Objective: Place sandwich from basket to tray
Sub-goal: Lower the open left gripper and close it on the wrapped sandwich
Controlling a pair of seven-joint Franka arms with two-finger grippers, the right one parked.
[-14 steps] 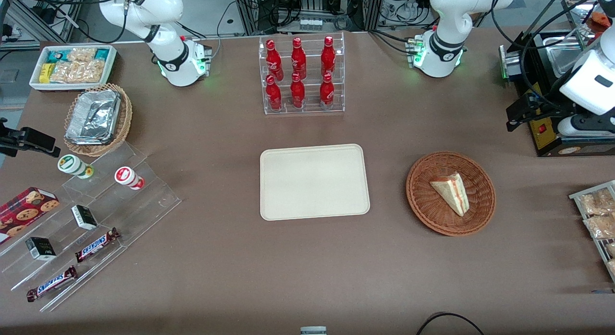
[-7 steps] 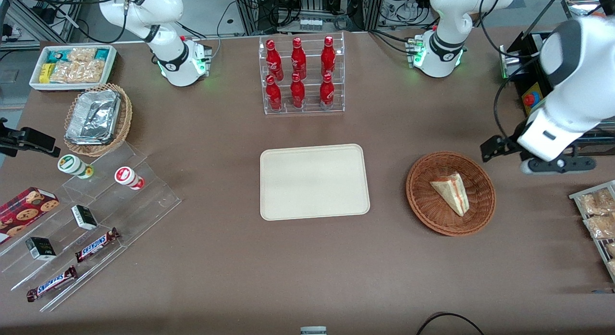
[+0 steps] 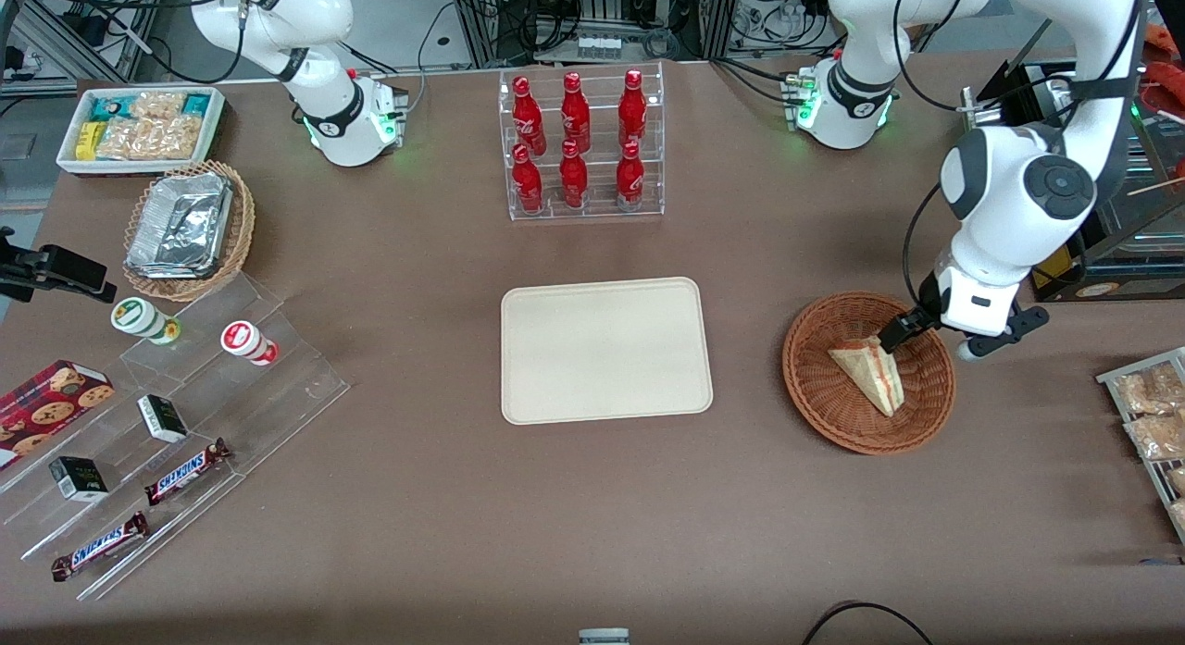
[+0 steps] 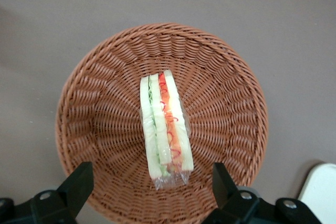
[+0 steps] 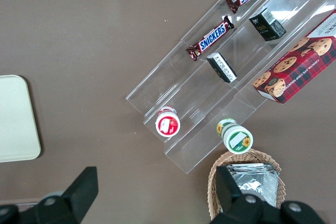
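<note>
The sandwich point(image 3: 870, 372), a wrapped white wedge with a red and green filling stripe, lies in the round reddish-brown basket point(image 3: 815, 395). My left gripper point(image 3: 933, 340) hangs open and empty high above the basket, well clear of the sandwich. In the left wrist view the gripper point(image 4: 149, 184) is open, with black fingertips point(image 4: 79, 182) on either side of the sandwich point(image 4: 165, 124) in the basket point(image 4: 105, 77), not touching it. The cream tray point(image 3: 606, 349) lies flat and bare beside the basket, toward the parked arm's end.
An acrylic rack of red bottles point(image 3: 579, 145) stands farther from the front camera than the tray. A wire rack of bagged snacks point(image 3: 1153, 414) and a black machine point(image 3: 1092, 284) sit at the working arm's end. Acrylic steps with candy bars point(image 3: 185, 423) lie toward the parked arm's end.
My left arm has swung in from the working arm's end of the table and come down over the basket. The sandwich, basket and tray have not moved.
</note>
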